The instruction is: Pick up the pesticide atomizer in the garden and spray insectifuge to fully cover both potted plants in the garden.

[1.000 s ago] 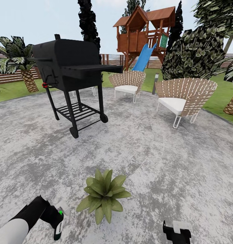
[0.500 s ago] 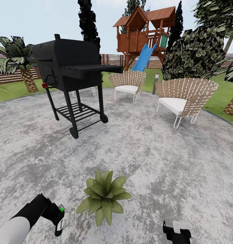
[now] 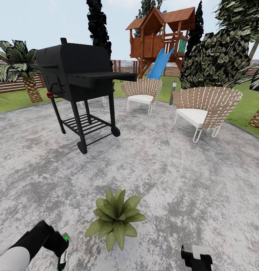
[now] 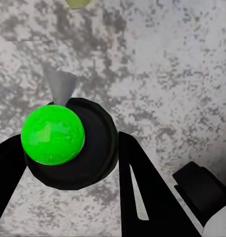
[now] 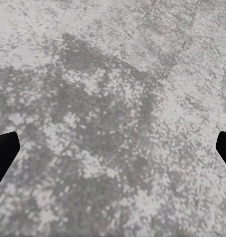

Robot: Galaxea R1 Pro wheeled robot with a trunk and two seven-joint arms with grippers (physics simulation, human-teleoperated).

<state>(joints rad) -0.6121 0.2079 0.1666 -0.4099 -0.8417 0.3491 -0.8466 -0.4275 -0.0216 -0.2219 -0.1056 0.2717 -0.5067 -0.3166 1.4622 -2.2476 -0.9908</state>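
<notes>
The left gripper (image 3: 60, 246), jaws clamped round the slim, likely light and rigid pesticide atomizer (image 3: 63, 253), holds it just beside a potted plant (image 3: 116, 220); the right gripper's (image 3: 196, 259) jaws stand apart.

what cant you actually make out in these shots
- Pesticide atomizer, head view: the lower body is cut off by the picture's edge and partly hidden by the left gripper.
- Atomizer, left wrist view: seen end-on from the top, so its label is hidden.
- Potted plant, head view: the leaves cover the pot.
- Right gripper, head view: cut off by the picture's edge.
- Right wrist view: fingertips at both edges, wide apart, over bare patio.
</notes>
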